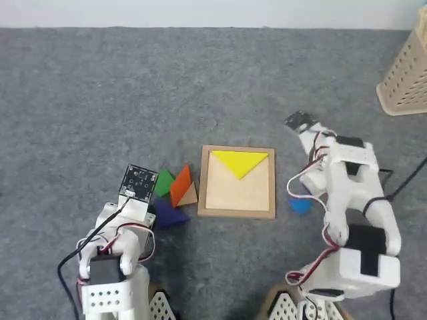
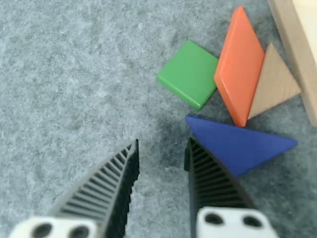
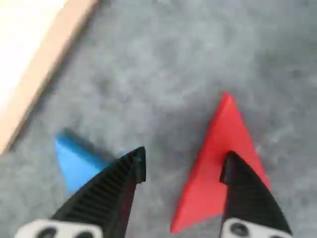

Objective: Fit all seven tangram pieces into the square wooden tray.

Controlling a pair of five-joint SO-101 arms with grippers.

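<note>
1. Tangram pieces lie on grey carpet around the square wooden tray [image 1: 237, 213], which sits at the centre of the high view. A yellow triangle [image 1: 239, 162] lies inside the tray against its upper edge. Left of the tray cluster a green square [image 1: 164, 182], an orange parallelogram [image 1: 181, 186], a tan triangle [image 1: 189, 195] and, just below them, a dark blue triangle [image 1: 170, 214]. A light blue piece [image 1: 300, 205] lies just right of the tray, beside the arm at lower right. A slatted basket [image 1: 407, 73] stands at the upper right edge.

2. In the left wrist view, the left gripper [image 2: 161, 148] hangs with its jaws apart over bare carpet, holding nothing. One finger overlaps the near corner of the dark blue triangle. Beyond it, the orange parallelogram touches the tan triangle, with the green square just beside it. The tan triangle lies next to the tray's rim.

3. In the right wrist view, the right gripper [image 3: 184, 161] is partly open and holds nothing. One finger overlaps a red triangle [image 3: 223, 144] and the other covers part of the light blue piece. The tray's rim lies beyond them.
</note>
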